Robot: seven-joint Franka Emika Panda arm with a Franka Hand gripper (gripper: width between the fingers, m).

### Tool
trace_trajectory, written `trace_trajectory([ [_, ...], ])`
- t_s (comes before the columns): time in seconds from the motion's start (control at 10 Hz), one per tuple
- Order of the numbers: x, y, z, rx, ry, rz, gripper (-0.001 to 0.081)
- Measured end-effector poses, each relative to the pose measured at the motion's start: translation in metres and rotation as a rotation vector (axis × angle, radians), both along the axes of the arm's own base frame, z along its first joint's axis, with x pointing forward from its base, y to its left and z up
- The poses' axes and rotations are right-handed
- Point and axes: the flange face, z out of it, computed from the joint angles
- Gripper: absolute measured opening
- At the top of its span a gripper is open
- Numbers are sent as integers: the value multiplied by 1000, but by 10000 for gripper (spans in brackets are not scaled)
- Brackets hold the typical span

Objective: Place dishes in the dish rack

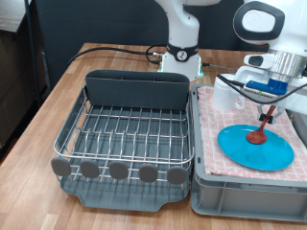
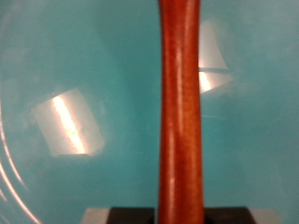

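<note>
The dish rack (image 1: 125, 134), a dark grey tray with a wire grid, stands empty at the exterior view's left. The light-blue plate (image 1: 255, 146) lies on the pink checked cloth at the right. My gripper (image 1: 271, 108) hangs over the plate, shut on the handle of the brown wooden spoon (image 1: 259, 130), whose bowl points down and is at or just above the plate. In the wrist view the spoon handle (image 2: 179, 112) runs out from between my fingers over the plate (image 2: 75, 84). The white mug is on the cloth behind the plate.
The plate rests in a grey bin (image 1: 240, 196) lined with pink checked cloth, right beside the rack. The robot base (image 1: 180, 57) and cables stand behind on the wooden table (image 1: 38, 105). A row of round grey tabs (image 1: 117, 171) lines the rack's front.
</note>
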Motion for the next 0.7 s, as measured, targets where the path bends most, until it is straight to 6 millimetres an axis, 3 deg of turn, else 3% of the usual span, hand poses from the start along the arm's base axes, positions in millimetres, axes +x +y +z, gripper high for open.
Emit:
trace_trajectory([
  [0.3,-21,-16,24,7,7,-177,97],
  [0.5,-19,-19,22,16,3,-203,97],
  [0.7,-26,-42,20,40,-7,-357,98],
])
